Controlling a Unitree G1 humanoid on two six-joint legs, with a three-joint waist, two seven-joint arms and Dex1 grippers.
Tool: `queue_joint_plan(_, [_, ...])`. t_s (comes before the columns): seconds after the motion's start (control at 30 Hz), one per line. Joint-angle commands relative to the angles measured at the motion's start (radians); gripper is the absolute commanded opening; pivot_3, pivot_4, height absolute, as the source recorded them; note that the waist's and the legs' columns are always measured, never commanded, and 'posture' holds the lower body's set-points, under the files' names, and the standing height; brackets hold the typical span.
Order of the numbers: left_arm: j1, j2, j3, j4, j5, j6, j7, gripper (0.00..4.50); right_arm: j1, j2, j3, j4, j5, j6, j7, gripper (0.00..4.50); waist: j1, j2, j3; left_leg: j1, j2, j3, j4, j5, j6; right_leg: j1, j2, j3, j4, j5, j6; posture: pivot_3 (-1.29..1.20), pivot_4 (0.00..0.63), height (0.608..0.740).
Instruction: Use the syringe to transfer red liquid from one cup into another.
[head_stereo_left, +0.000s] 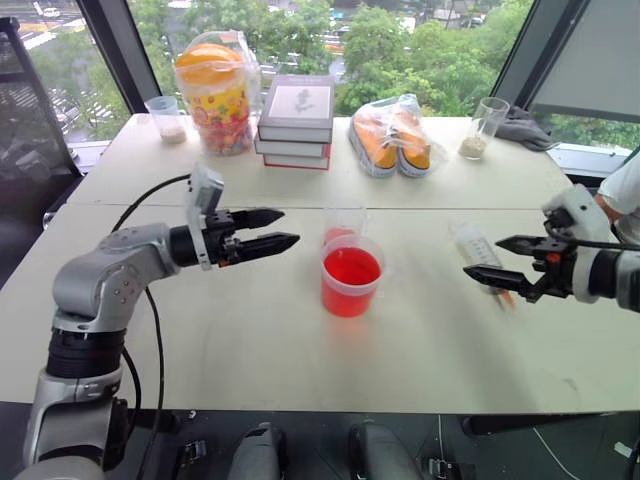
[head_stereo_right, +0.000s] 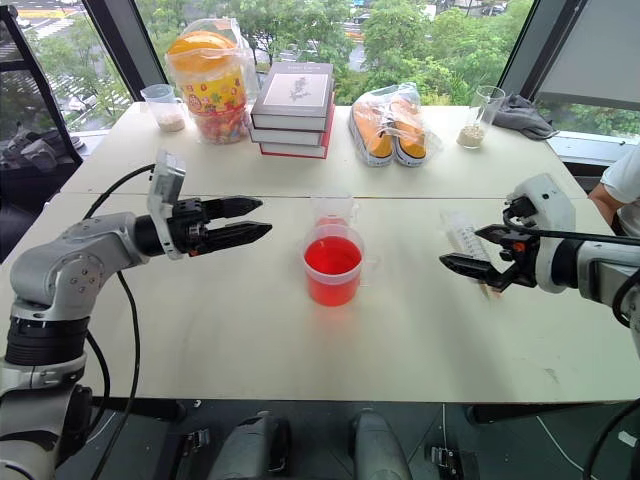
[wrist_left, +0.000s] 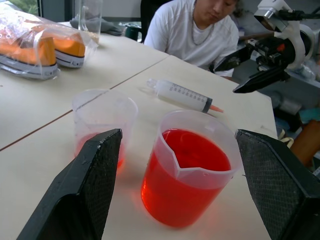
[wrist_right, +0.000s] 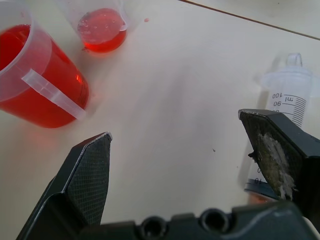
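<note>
Right tool open | hides syringe tip; plunger end in view

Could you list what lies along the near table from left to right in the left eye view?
left gripper → wide cup of red liquid → syringe → right gripper

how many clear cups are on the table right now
4: wide cup and narrow cup mid-table with red liquid; two grain cups at the far left and far right. Others may be hidden.

Pale table, big windows, trees outside
</note>
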Motion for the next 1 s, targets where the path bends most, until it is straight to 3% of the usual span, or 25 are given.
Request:
queue_joint_plan(0.03, [-0.026,-0.004,0.006,-0.024,-0.016,-0.010,-0.001,3.75,-0.001,-0.021,-0.049,-0.021,0.010,-0.012,-0.004,4.47,0.000,0.000,0.000,0.000,0.000,0.000,0.000,0.000,0.000,0.000,0.000,0.000,0.000,0.000,0.000,0.00,0.150,0.740])
queue_joint_plan(0.4, [-0.043,-0.025,-0.008,-0.006,-0.011,-0.037,-0.010,3.75,0.043,-0.042,-0.080,-0.015,0.005,-0.012,-0.014,4.47,0.000,0.000,0.000,0.000,0.000,0.000,0.000,0.000,0.000,0.000,0.000,0.000,0.000,0.000,0.000,0.00,0.150,0.740])
queue_joint_plan(0.7, [-0.034,-0.074,-0.036,0.003,0.013,-0.079,-0.003,3.75,-0.036,-0.100,0.010,0.120,-0.029,-0.003,-0.031,4.47,0.000,0.000,0.000,0.000,0.000,0.000,0.000,0.000,0.000,0.000,0.000,0.000,0.000,-0.001,-0.001,0.00,0.150,0.740])
queue_joint_plan(0.87, [-0.037,-0.078,-0.047,0.016,0.022,-0.094,-0.011,3.75,-0.155,-0.116,0.134,0.211,-0.062,0.006,-0.046,4.47,-0.004,0.000,0.000,0.000,0.000,0.000,0.000,0.000,0.000,0.000,0.000,0.001,0.000,0.000,0.000,0.00,0.150,0.740])
queue_joint_plan(1.0, [-0.039,-0.086,-0.056,0.022,0.032,-0.109,-0.014,3.75,-0.338,-0.106,0.324,0.365,-0.125,0.014,-0.014,4.47,-0.004,0.000,0.000,0.000,0.000,0.001,0.001,0.000,0.000,0.000,0.000,0.001,0.000,-0.001,-0.001,0.00,0.150,0.740])
